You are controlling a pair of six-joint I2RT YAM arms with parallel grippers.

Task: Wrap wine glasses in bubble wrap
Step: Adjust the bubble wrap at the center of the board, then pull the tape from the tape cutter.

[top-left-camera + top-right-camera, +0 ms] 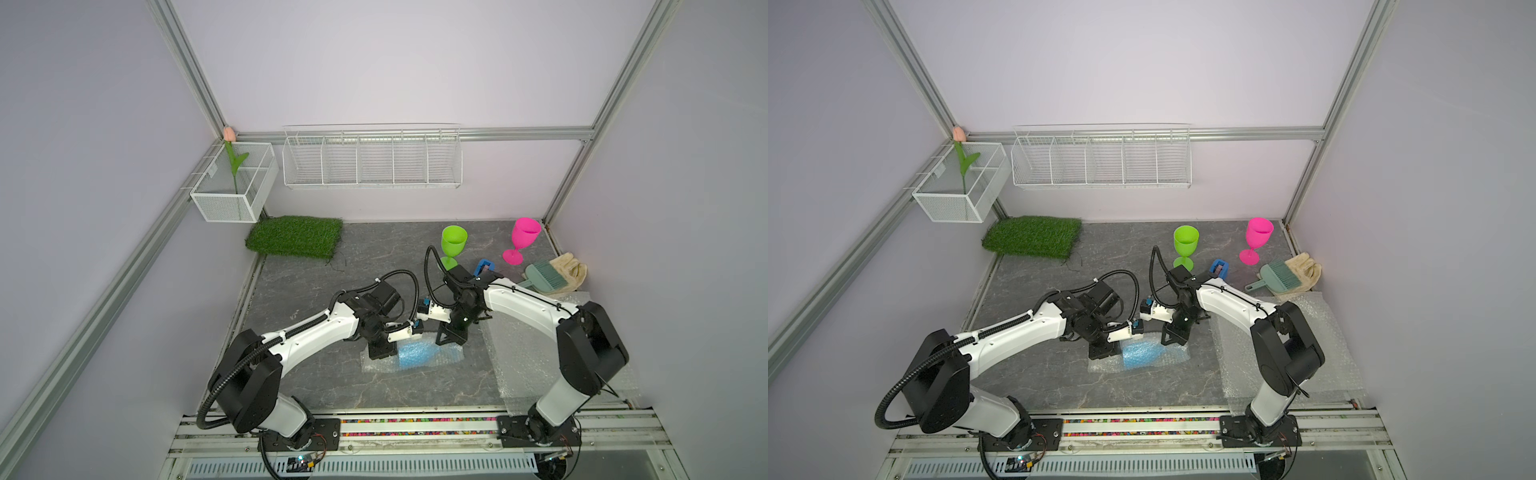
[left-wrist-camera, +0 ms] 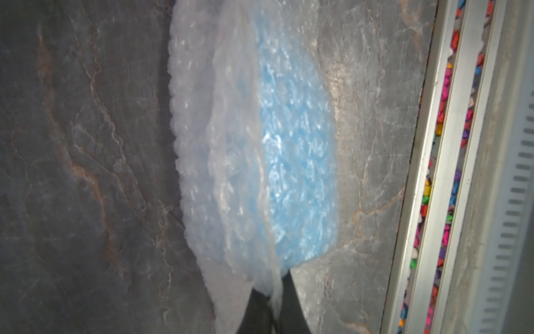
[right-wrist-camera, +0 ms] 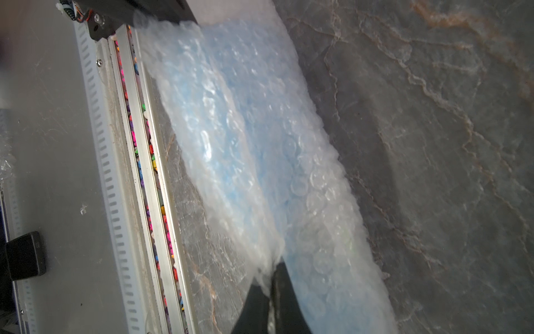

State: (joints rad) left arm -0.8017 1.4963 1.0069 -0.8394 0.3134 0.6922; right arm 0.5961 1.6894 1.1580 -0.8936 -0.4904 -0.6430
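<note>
Left wrist view shows the left pincer (image 2: 270,295) clamped on the clear bubble wrap sheet (image 2: 219,162) covering the sky blue plastic goblet (image 2: 297,162); the right pincer (image 3: 270,286) is clamped on it too.

Back left of your dark grey marbled surface (image 1: 374,386): a green rectangular mat of artificial turf (image 1: 295,237). Above it on the side wall, a white mesh box (image 1: 224,205) with a peach artificial tulip (image 1: 230,134) standing upright in it. On the back wall, a white wire rack with five compartments (image 1: 372,160). Far right you have a small blue tape dispenser (image 1: 484,266), then a teal hand brush (image 1: 546,277) lying partly on a beige cloth glove (image 1: 575,268). Along your front edge, a strip of coloured beads (image 1: 415,420) sits in the rail.
</note>
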